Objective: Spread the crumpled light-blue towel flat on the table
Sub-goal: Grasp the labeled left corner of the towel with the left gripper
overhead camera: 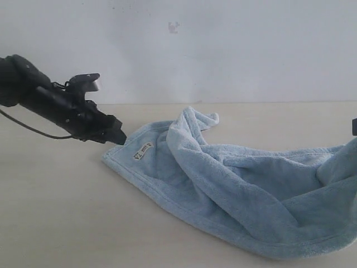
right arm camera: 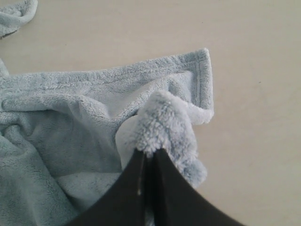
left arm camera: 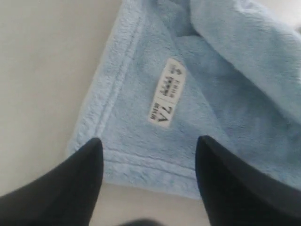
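Note:
The light-blue towel [overhead camera: 234,190] lies partly unfolded on the beige table [overhead camera: 56,212], still bunched with folds toward the right. Its left corner carries a small white label [overhead camera: 143,151], which the left wrist view shows as label [left arm camera: 167,92] on the towel [left arm camera: 155,141]. My left gripper [overhead camera: 118,138] hovers just off that corner, open, with nothing between its fingers [left arm camera: 80,174]. At the far right, my right gripper [right arm camera: 150,153] is shut on a pinched fold of the towel [right arm camera: 162,117] near a hemmed corner. Only a sliver of that gripper [overhead camera: 354,126] shows in the exterior view.
A plain white wall [overhead camera: 223,44] rises behind the table. Bare tabletop [right arm camera: 254,141] lies beside the right-hand towel corner, and more stretches in front of the left arm [overhead camera: 33,92], whose cable trails beneath it.

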`<state>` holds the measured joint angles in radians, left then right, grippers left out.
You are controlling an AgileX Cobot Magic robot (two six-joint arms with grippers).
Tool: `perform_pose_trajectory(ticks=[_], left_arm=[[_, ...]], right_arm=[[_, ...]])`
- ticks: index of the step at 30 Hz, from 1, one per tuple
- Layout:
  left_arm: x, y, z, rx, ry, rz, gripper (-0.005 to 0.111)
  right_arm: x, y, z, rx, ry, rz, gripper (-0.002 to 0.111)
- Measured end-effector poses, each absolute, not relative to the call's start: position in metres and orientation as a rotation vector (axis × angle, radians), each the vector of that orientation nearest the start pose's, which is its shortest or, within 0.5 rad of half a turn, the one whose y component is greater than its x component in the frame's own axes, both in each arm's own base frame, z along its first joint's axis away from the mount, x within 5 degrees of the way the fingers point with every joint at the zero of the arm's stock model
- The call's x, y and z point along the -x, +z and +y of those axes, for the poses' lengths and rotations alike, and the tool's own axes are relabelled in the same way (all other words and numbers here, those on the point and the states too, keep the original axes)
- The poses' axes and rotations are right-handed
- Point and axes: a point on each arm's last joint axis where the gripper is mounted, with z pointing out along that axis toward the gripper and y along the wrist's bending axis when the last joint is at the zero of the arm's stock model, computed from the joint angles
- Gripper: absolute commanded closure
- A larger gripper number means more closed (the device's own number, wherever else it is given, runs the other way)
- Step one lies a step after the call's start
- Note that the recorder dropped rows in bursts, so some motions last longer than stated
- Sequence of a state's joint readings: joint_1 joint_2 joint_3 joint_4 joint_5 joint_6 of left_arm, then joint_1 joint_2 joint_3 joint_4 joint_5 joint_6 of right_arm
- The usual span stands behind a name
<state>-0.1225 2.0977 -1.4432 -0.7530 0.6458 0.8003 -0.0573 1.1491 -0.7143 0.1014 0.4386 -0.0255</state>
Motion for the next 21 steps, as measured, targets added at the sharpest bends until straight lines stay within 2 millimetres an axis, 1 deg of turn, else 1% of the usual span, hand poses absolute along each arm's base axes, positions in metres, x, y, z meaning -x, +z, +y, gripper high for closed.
perform_pose_trajectory(ticks=[4, 8, 12, 16, 21], left_arm=[[-0.451, 0.145, -0.089, -0.512, -0.427, 2.571, 0.050], [-0.463, 0.138, -0.087, -0.505, -0.374, 2.584, 0.050], [-0.465, 0.126, -0.087, -0.512, -0.377, 2.621, 0.050], [-0.462, 0.116, -0.088, -0.533, -0.396, 2.666, 0.050], [-0.459, 0.115, -0.092, -0.564, -0.402, 2.684, 0.050]], right_arm=[[-0.227, 0.267, -0.009, -0.127, 0.057, 2.351, 0.108], [-0.227, 0.268, -0.009, -0.127, 0.057, 2.349, 0.108], [-0.227, 0.268, -0.009, -0.127, 0.057, 2.345, 0.108], [-0.228, 0.268, -0.009, -0.130, 0.060, 2.342, 0.108], [-0.228, 0.268, -0.009, -0.134, 0.064, 2.339, 0.108]])
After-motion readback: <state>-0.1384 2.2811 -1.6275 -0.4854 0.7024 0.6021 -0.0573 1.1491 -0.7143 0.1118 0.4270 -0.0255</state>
